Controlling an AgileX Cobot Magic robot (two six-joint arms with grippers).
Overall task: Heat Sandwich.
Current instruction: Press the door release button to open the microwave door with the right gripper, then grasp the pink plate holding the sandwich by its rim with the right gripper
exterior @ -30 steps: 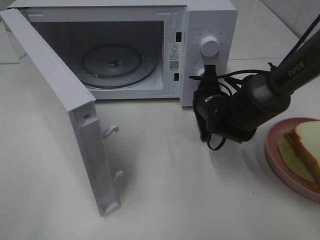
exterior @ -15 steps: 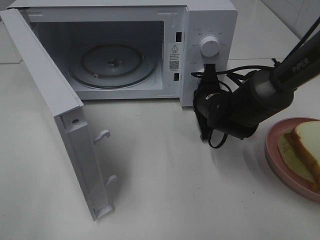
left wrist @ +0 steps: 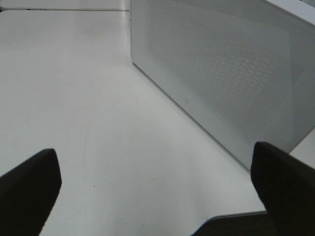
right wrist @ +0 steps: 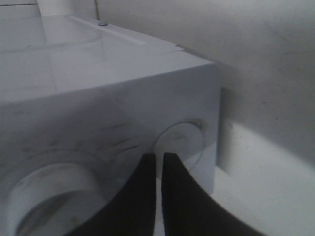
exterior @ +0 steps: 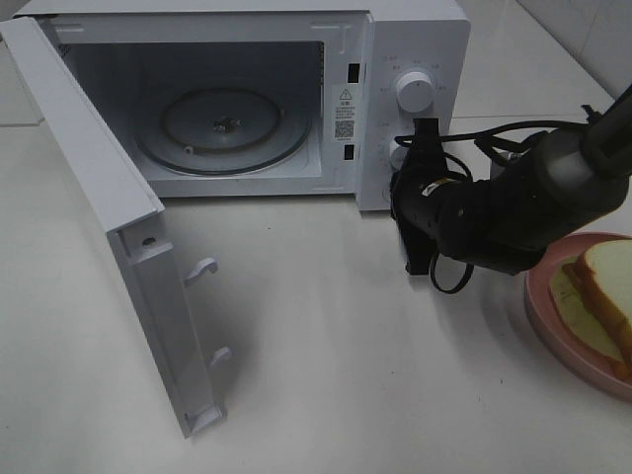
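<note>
White tabletop, right: white-bread sandwich on round pink plate, likely soft; lift by rim; black right gripper together, left gripper apart.

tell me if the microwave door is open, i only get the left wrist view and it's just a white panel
observer: Yes, the door is swung wide open.
operator: ok where's the sandwich
observer: The sandwich sits on a pink plate on the table, right of the microwave, not inside it.
operator: what's the right hand doing
observer: The right hand is shut and empty, its tips close to the lower knob on the microwave's front. Whether they touch it, I cannot tell.
</note>
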